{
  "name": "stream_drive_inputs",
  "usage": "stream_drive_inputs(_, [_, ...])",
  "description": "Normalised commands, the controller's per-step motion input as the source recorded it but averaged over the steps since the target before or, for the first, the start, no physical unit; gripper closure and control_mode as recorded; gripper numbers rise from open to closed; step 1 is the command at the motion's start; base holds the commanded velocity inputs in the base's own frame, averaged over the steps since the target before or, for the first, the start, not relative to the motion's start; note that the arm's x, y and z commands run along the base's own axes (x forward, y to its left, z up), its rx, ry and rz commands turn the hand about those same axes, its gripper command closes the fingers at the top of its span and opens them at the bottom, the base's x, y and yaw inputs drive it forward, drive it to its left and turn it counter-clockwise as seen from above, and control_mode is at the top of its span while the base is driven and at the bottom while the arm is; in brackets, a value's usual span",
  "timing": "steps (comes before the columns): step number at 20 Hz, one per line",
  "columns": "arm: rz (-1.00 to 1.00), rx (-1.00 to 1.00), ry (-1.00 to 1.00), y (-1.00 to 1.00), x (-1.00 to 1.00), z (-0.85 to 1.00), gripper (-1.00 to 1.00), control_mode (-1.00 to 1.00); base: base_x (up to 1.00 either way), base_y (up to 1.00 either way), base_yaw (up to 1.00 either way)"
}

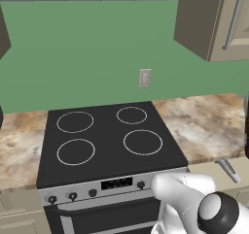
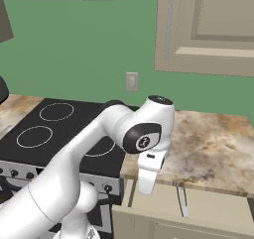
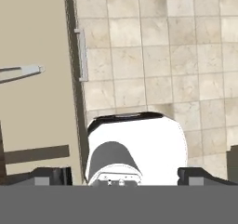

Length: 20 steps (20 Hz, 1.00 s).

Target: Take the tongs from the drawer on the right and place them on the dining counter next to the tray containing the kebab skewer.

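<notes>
A green wall backs a marbled brown-and-cream worktop (image 2: 218,144) flanking a black stove (image 1: 104,138) with four white rings; a white outlet (image 2: 131,82) is set on the wall, and beige upper cabinets (image 2: 208,27) hang to the right. The beige drawer (image 2: 218,203) is seen pulled open below the worktop edge, just right of the gripper (image 3: 125,175), which is pointed downward over the tiled floor (image 3: 186,56). The slim grey metal tongs (image 2: 182,201) are laid flat inside, apart from the fingers (image 3: 51,175); nothing is held between them, and they are spread wide. The drawer's front edge with its handle (image 3: 82,55) is seen just beside the left fingertip; open room is left above the drawer.
</notes>
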Motion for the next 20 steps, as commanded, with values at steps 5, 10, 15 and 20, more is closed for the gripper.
stream_drive_inputs(5, [0.03,-0.04,0.05,-0.26,0.14,-0.78,-1.00,-1.00,0.00,0.00,0.00])
stream_drive_inputs(10, [0.04,-0.02,0.01,-0.26,0.04,-0.47,-1.00,-1.00,0.00,0.00,0.00])
stream_drive_inputs(15, [0.03,-0.01,-0.01,-0.23,0.15,-0.29,-1.00,-1.00,0.00,0.00,0.00])
stream_drive_inputs(20, [0.04,0.00,-0.02,-0.27,0.22,-0.17,-1.00,-1.00,0.00,0.00,0.00])
